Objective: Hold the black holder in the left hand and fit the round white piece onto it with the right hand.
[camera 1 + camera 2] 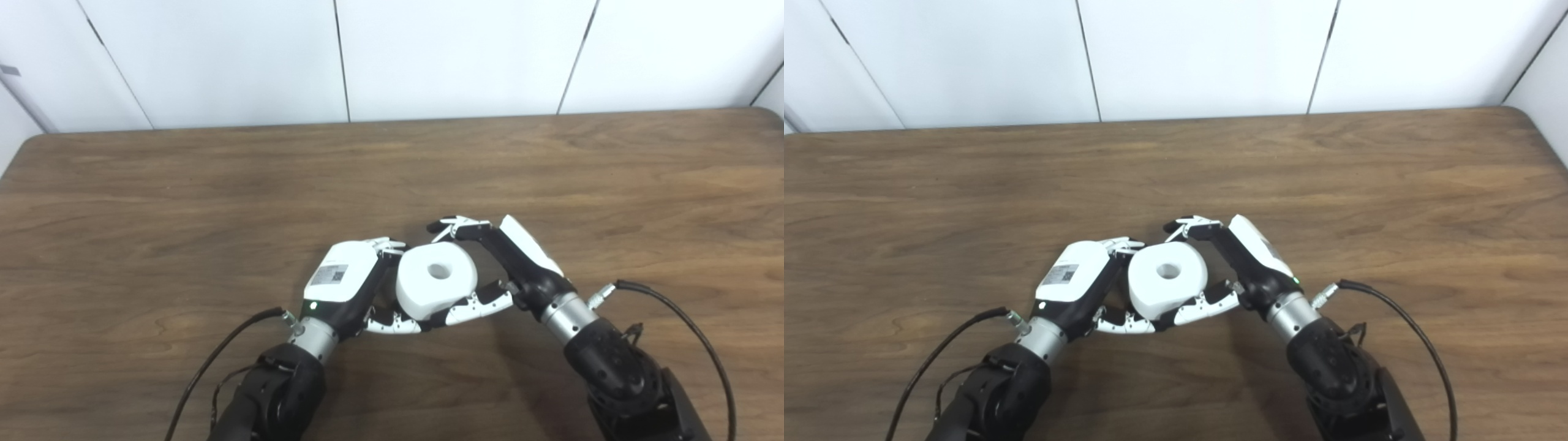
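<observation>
While both hands meet low over the wooden table (184, 202), the round white piece (436, 280) sits between them, a thick, smooth, matte disc like a squat roll, with rounded edges and a small round hole in its upper face. That face and the hole's axis tilt upward and slightly toward the far edge; the piece is wider than it is tall, so no long axis stands out.

The right hand (511, 269) is clamped on it: its fingers (456, 228) curl over the far rim and its thumb (474, 306) presses along the near underside. The left hand (346, 285) lies just beside the piece's left flank, fingertips (386, 246) touching or nearly touching it, thumb (392, 323) reaching beneath. Whether those fingers grip anything cannot be told; the black holder is not distinguishable, hidden if present behind the palm and the piece.

A small label with a printed square code sits on the back of the left hand; its writing is too small to read.
</observation>
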You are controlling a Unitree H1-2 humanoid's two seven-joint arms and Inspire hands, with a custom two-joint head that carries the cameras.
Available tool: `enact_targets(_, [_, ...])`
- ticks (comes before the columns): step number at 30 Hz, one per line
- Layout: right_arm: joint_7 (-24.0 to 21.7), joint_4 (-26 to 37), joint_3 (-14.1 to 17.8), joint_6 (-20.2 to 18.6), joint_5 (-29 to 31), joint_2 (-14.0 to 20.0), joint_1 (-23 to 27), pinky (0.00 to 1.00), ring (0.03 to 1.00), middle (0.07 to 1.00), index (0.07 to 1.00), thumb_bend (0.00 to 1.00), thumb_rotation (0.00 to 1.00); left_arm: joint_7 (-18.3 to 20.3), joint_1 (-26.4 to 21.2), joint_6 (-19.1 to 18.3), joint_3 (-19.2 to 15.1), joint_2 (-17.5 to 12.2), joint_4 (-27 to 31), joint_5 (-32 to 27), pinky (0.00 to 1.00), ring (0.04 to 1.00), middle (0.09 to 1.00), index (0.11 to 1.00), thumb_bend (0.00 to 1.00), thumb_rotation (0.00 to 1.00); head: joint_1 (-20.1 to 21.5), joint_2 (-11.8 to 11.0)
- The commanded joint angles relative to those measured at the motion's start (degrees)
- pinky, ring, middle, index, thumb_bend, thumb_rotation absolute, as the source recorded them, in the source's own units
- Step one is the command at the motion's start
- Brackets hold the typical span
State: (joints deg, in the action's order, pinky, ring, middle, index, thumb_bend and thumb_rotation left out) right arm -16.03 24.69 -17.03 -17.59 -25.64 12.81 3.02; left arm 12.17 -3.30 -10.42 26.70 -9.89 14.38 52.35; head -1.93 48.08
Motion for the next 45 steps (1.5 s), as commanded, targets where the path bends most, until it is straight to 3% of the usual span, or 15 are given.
enact_targets(1, [-0.75,0.75,0.45,0.29,0.00,0.96,0.49,0.84,0.905,0.813,0.483,0.52,0.14,2.39,0.37,-0.14,0.62,-1.02,-0.34,0.85,0.85,0.865,0.803,0.486,0.52,0.05,0.00,0.01])
enact_targets(14, [-0.65,0.46,1.02,0.56,-0.34,1.57,0.94,0.83,0.898,0.807,0.483,0.52,0.14,3.07,0.36,-0.62,0.60,-1.02,0.07,1.04,0.85,0.871,0.808,0.486,0.52,0.05,0.01,0.31])
enact_targets(45, [-1.30,0.70,-2.27,0.71,-1.77,-0.06,0.77,0.82,0.899,0.803,0.483,0.52,0.14,3.82,0.28,-1.01,0.66,-0.41,0.71,1.22,0.86,0.874,0.808,0.486,0.52,0.05,-0.12,0.97])
